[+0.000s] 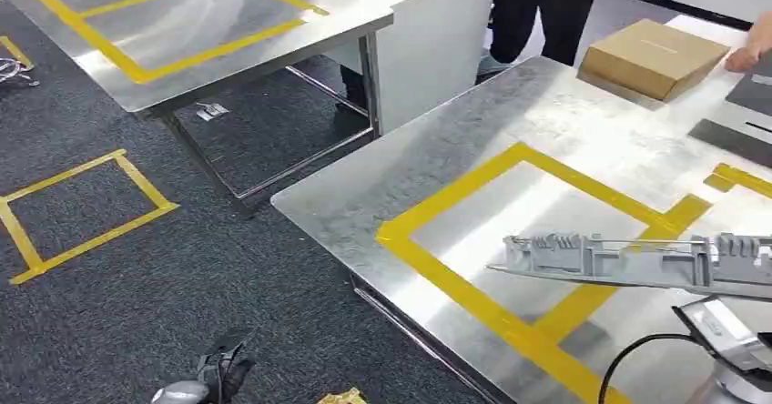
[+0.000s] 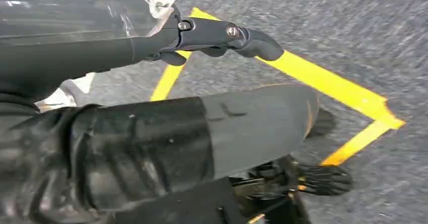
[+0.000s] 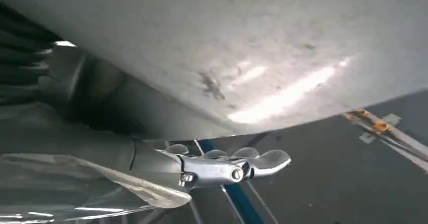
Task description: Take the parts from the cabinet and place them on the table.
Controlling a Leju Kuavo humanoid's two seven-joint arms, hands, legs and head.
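Observation:
A long grey plastic part with clips along its upper edge hovers level over the steel table, above a rectangle of yellow tape. My right hand holds it: the part's pale underside lies close over the fingers. My right wrist comes in at the bottom right corner, below the part. Low at my side, my left hand hangs over the dark carpet. Its fingers are stretched out and it holds nothing.
A cardboard box and dark flat pieces lie at the table's far right, where a person's hand reaches in. Another person stands behind the table. A second steel table stands to the left. Yellow tape marks the carpet.

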